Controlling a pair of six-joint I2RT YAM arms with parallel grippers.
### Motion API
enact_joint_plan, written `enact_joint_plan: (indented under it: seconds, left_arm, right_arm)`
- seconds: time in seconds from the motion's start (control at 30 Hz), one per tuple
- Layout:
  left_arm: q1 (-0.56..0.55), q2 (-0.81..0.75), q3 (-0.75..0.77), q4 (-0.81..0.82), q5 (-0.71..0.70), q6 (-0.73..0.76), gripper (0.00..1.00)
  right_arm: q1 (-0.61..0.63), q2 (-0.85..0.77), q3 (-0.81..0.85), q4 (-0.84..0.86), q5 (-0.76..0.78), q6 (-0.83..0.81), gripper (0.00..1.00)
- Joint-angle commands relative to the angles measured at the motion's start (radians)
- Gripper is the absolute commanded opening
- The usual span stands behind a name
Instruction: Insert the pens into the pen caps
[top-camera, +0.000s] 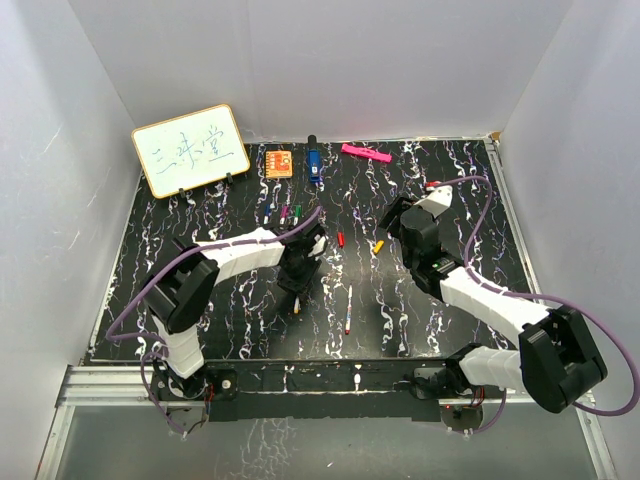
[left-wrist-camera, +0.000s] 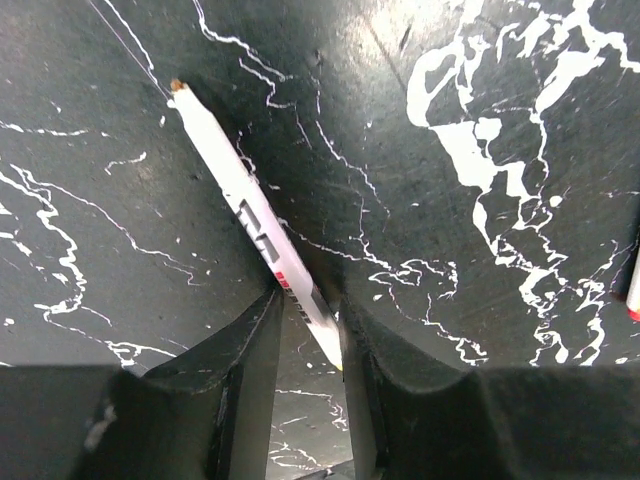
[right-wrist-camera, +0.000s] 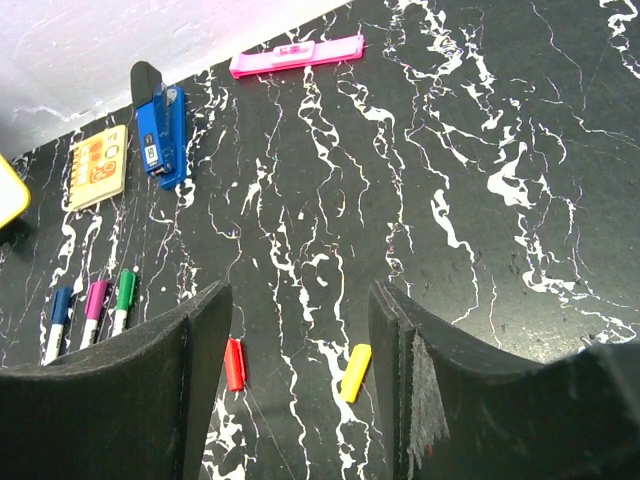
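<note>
My left gripper (top-camera: 297, 275) (left-wrist-camera: 308, 310) is part open around a white-barrelled pen (left-wrist-camera: 245, 205), which lies slantwise between the jaws with its orange tip pointing away. A second pen (top-camera: 348, 308) with a red end lies on the mat to the right of that gripper and shows at the edge of the left wrist view as the pen (left-wrist-camera: 632, 295). A red cap (top-camera: 340, 238) (right-wrist-camera: 234, 364) and a yellow cap (top-camera: 378, 246) (right-wrist-camera: 355, 372) lie loose. My right gripper (top-camera: 403, 225) (right-wrist-camera: 300, 300) hangs open above them, holding nothing. Three pens (top-camera: 284, 212) with blue, magenta and green caps (right-wrist-camera: 93, 310) lie side by side.
A whiteboard (top-camera: 190, 150) stands at the back left. Along the back edge lie an orange block (top-camera: 279, 162) (right-wrist-camera: 98, 167), a blue-and-black object (top-camera: 314, 163) (right-wrist-camera: 160, 125) and a flat pink bar (top-camera: 365, 153) (right-wrist-camera: 297, 56). White walls close in the black marbled mat (top-camera: 200, 300).
</note>
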Motion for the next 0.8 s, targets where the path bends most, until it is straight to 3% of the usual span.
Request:
enact_joint_plan:
  seconds: [0.0,0.77]
  left_arm:
    - [-0.018,0.098,-0.078,-0.164,0.013,-0.013,0.28]
    - [-0.019,0.224,0.025,-0.014,-0.106,-0.069,0.30]
  right_arm:
    - [-0.011,0.006,0.007,0.062,-0.008,0.015,0.55]
    - [-0.033,0.007,-0.021,0.100,-0.082,0.012,0.54]
